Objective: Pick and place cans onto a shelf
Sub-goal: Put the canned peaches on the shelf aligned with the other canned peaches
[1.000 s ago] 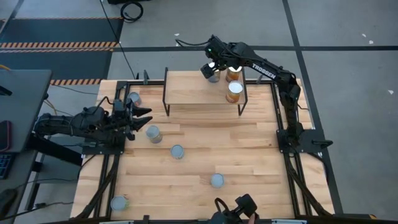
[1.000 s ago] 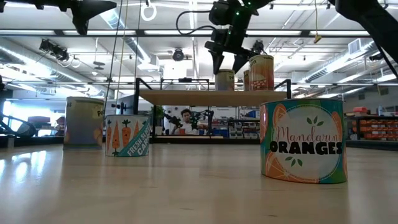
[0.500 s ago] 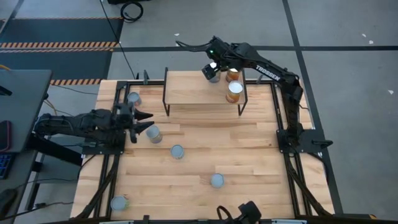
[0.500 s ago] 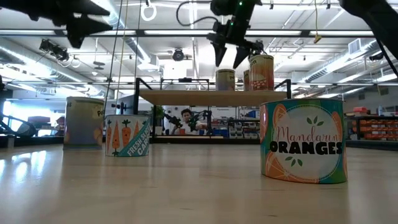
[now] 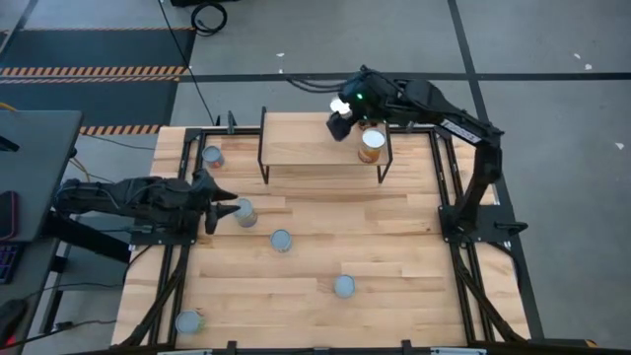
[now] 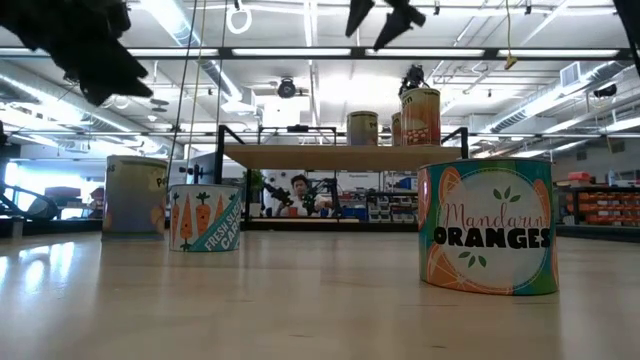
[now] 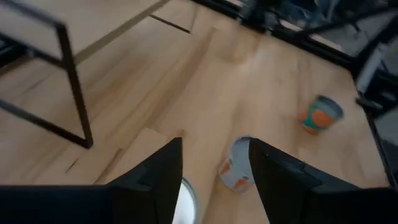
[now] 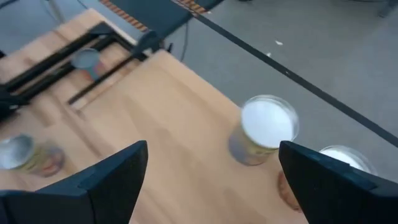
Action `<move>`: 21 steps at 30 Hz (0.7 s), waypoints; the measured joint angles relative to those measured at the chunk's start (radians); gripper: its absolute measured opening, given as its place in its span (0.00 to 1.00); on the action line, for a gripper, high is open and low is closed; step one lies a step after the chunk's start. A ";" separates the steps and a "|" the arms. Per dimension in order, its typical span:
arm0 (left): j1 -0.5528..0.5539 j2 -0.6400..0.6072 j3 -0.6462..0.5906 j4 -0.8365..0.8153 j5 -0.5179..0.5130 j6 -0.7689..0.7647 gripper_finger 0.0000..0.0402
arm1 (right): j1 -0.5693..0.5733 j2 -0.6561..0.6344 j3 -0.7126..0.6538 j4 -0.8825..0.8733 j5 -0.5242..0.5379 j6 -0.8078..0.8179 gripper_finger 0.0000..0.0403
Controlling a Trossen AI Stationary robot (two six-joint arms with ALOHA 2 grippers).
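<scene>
The shelf (image 5: 320, 146) stands at the table's far middle and shows in the low view (image 6: 340, 155). Three cans stand on its right end: one silver-topped (image 8: 266, 127), one beside it (image 8: 339, 163), one orange-labelled (image 5: 372, 145). My right gripper (image 5: 342, 106) hovers open high above them (image 8: 211, 168), touching nothing. My left gripper (image 5: 225, 205) is open and empty at the table's left, just beside a silver-topped can (image 5: 244, 212). That can's rim (image 7: 185, 198) shows by one finger, and a carrot-labelled can (image 7: 236, 165) lies farther off between the fingers.
Loose cans stand on the table: far left (image 5: 212, 156), middle (image 5: 281, 240), near middle (image 5: 343, 286), near left corner (image 5: 187, 321). In the low view a Mandarin Oranges can (image 6: 488, 225) stands close. The shelf's black leg (image 7: 74, 93) is near my left gripper.
My right gripper has risen from around the silver-topped can on the shelf, leaving it standing. My left gripper has moved toward the table's near edge, closer to the can beside it.
</scene>
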 joint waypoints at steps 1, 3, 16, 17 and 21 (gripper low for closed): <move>0.000 0.012 0.027 -0.041 0.002 0.012 0.48 | 0.019 -0.007 0.000 -0.002 0.006 0.009 0.92; 0.000 0.039 0.076 -0.170 -0.002 0.031 0.50 | 0.051 -0.016 0.000 -0.009 0.024 0.026 0.92; 0.006 0.339 0.112 -0.339 0.022 -0.075 0.82 | 0.173 -0.024 0.000 -0.018 0.054 0.083 0.92; 0.006 0.365 0.112 -0.337 0.026 -0.075 0.82 | 0.181 -0.026 0.000 -0.020 0.054 0.086 0.92; 0.006 0.468 0.113 -0.336 0.027 -0.075 0.81 | 0.207 -0.036 0.000 -0.020 0.055 0.089 0.92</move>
